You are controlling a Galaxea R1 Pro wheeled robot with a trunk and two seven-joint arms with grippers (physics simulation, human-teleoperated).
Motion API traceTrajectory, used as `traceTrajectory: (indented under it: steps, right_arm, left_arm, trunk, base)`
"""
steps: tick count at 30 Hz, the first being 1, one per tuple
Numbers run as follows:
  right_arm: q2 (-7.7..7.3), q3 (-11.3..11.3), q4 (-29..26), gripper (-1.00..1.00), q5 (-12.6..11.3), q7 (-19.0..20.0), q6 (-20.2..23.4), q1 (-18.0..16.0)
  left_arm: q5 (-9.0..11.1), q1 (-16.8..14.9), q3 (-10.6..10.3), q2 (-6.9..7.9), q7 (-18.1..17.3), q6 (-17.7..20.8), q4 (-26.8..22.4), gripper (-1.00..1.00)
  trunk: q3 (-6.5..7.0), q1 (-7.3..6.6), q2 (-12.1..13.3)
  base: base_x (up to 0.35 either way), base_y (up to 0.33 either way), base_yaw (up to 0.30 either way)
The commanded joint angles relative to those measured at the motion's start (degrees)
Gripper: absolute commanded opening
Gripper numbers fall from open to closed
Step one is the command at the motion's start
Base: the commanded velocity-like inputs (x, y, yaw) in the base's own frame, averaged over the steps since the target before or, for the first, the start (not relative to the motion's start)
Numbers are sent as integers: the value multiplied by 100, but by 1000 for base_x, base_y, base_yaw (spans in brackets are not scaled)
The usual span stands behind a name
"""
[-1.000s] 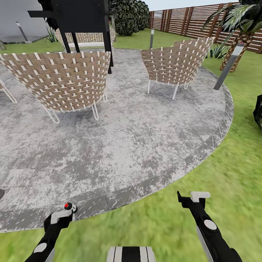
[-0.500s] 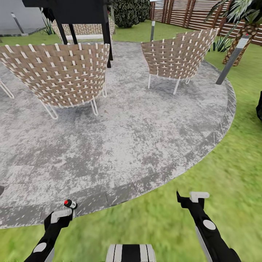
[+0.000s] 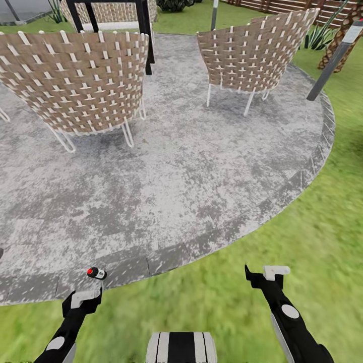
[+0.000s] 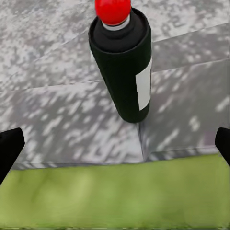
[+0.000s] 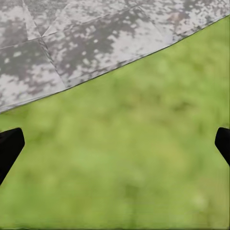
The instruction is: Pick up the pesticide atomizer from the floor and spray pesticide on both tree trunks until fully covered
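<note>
step: reach for pesticide atomizer [image 4: 122,62] upright on floor [image 3: 191,166] kerb | left gripper [image 4: 115,146] spread, bottle at 12 o'clock | advice: centre, pinch mid-body

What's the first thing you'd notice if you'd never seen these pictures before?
Two big woven brown-and-white chairs stand at the far side of the round grey speckled stone patio. Near its kerb, just ahead of the left hand, stands a tiny dark bottle with a red tip. Green lawn surrounds it.
</note>
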Motion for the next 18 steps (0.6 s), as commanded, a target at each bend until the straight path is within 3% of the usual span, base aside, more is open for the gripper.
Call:
traceTrajectory:
  steps: [1, 18]
  right_arm:
    - [1, -3, -3, 100, 34, -1, 5, -1]
    - [-7, -10, -11, 100, 34, -4, -4, -2]
  left_arm:
    - [-2, -2, 12, -1, -4, -21, 4, 100]
    - [-27, -1, 31, 30, -13, 18, -460, 100]
  trunk:
    - [-35, 1, -3]
    - [-565, 45, -25]
  base:
    - [0, 0, 0]
    - [0, 0, 0]
